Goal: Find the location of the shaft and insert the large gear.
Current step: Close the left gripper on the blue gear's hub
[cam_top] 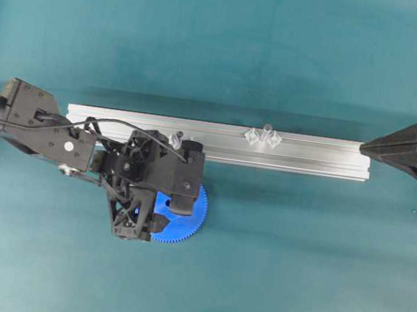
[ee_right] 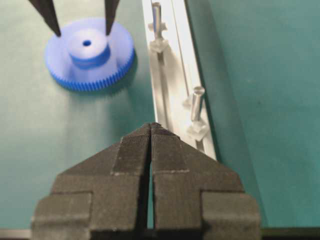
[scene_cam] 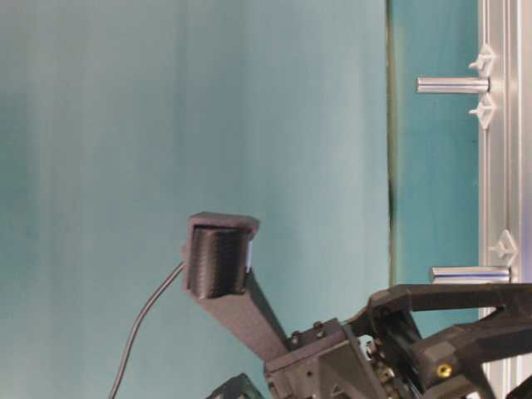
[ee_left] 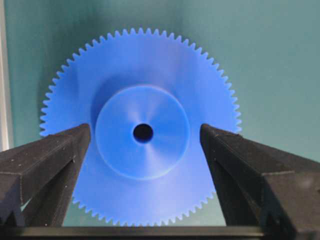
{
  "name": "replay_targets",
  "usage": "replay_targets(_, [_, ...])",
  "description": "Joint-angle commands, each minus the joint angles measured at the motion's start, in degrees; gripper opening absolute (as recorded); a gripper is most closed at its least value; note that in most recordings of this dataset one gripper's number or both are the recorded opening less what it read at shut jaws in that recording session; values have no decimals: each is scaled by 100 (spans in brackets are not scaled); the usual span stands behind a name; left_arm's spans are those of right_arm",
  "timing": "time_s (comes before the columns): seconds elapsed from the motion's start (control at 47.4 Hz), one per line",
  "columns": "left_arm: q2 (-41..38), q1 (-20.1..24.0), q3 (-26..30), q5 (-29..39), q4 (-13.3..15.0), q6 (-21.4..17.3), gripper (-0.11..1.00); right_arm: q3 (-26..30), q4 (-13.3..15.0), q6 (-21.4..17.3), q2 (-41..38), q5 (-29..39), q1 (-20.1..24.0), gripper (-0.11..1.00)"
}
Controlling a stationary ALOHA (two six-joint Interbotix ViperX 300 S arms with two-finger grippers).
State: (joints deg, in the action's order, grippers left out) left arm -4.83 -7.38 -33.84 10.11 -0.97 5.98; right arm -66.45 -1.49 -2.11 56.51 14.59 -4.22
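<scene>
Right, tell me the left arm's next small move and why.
Probably lower a little and close on the hub. The left gripper is open, its fingers straddling the raised hub of the large gear, which lies flat on the mat beside the rail. In the right wrist view the fingertips appear to sit just above the gear face, not gripping.

The table-level exterior view's rotated sideways, so the rail (scene_cam: 499, 166) runs down the right edge. Two pins (scene_cam: 453, 85) stick out leftward from it, one (scene_cam: 470, 273) lower down. A black arm (scene_cam: 399, 349) fills the bottom, with a cable (scene_cam: 141, 320) trailing off.
</scene>
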Motion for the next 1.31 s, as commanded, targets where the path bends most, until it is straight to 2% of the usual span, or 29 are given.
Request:
replay_targets(0.0, [26, -35, 132, -9, -18, 9, 93, 44, -9, -53, 0, -26, -18, 0])
replay_targets(0.653, [-264, -26, 149, 62, -18, 26, 93, -9, -62, -62, 18, -26, -18, 0])
replay_targets(0.885, [-272, -26, 176, 70, -18, 62, 93, -70, -53, -431, 18, -26, -18, 0])
replay_targets(1.286, [-352, -26, 202, 62, -18, 105, 93, -132, 18, -457, 264, -26, -18, 0])
